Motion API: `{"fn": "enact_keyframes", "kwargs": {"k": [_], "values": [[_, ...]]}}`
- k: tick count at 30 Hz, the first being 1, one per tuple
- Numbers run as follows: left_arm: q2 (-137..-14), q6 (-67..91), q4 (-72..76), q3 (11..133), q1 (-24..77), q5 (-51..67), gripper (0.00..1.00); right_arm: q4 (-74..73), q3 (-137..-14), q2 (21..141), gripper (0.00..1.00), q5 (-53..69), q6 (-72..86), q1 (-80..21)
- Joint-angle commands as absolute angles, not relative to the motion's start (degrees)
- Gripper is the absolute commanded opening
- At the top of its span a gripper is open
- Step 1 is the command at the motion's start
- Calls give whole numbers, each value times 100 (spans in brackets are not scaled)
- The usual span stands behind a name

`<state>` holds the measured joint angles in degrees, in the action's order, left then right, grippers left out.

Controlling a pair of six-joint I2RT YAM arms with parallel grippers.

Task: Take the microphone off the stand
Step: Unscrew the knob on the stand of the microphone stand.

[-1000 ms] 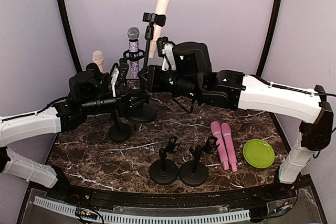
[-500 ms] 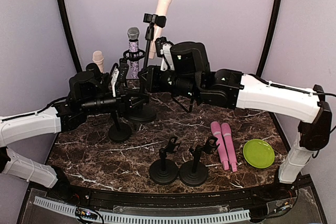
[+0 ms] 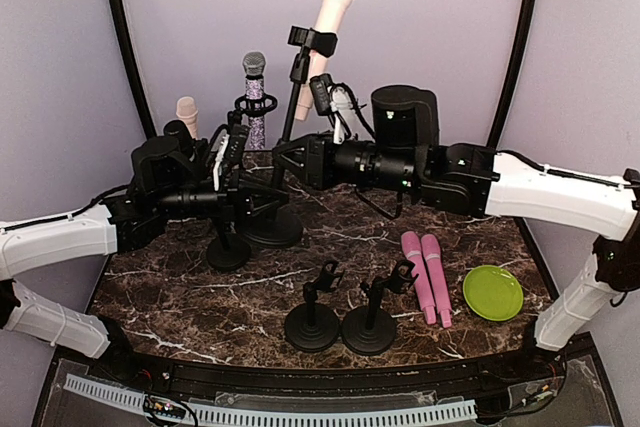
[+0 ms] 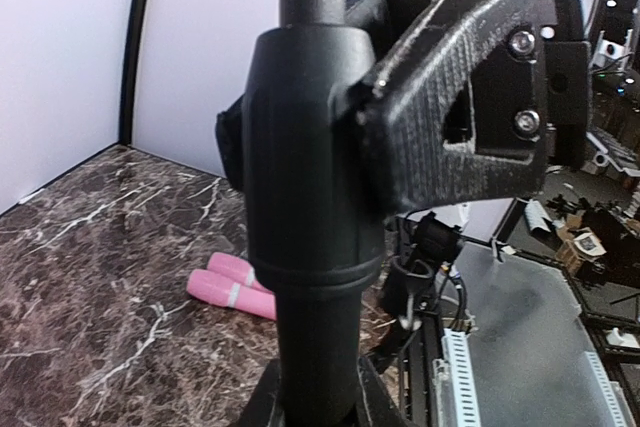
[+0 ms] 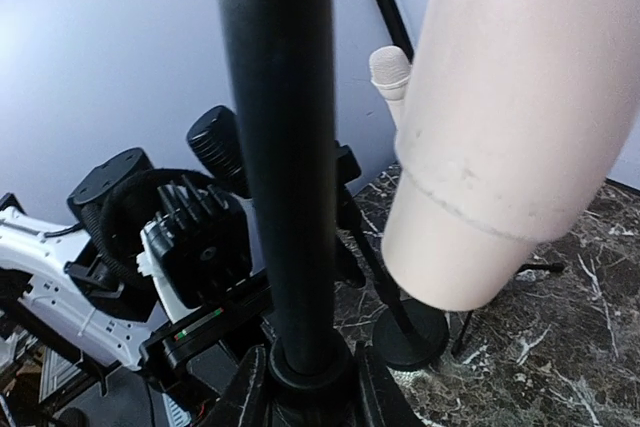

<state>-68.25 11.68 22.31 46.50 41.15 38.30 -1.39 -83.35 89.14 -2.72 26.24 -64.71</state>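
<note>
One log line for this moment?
left hand: shut on stand | right hand: shut on stand | microphone: in clip, not yet removed

Pale pink mic [image 3: 331,9] clipped atop a tall black stand [image 3: 294,97].
The mic slants head-up to the right, its tail poking below the clip. The stand's pole leans slightly right, with its round base in the air above the desk [image 3: 200,297], left of centre.
</note>
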Motion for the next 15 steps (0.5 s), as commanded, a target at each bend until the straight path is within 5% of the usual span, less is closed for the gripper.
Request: {"fn": "enact_keyframes", "kwargs": {"k": [1, 9, 15], "values": [[-6729, 1542, 3674, 4726, 4166, 5115, 0, 622, -8131, 8418, 7, 1038, 2254, -6388], [-6813, 1669, 3877, 4661, 4165, 5180, 0, 567, -7916, 8125, 8, 1328, 2286, -6318], [-6716, 1497, 3774, 4577, 4165, 4820, 0, 605, -7825, 8080, 29, 1004, 2387, -6314]]}}
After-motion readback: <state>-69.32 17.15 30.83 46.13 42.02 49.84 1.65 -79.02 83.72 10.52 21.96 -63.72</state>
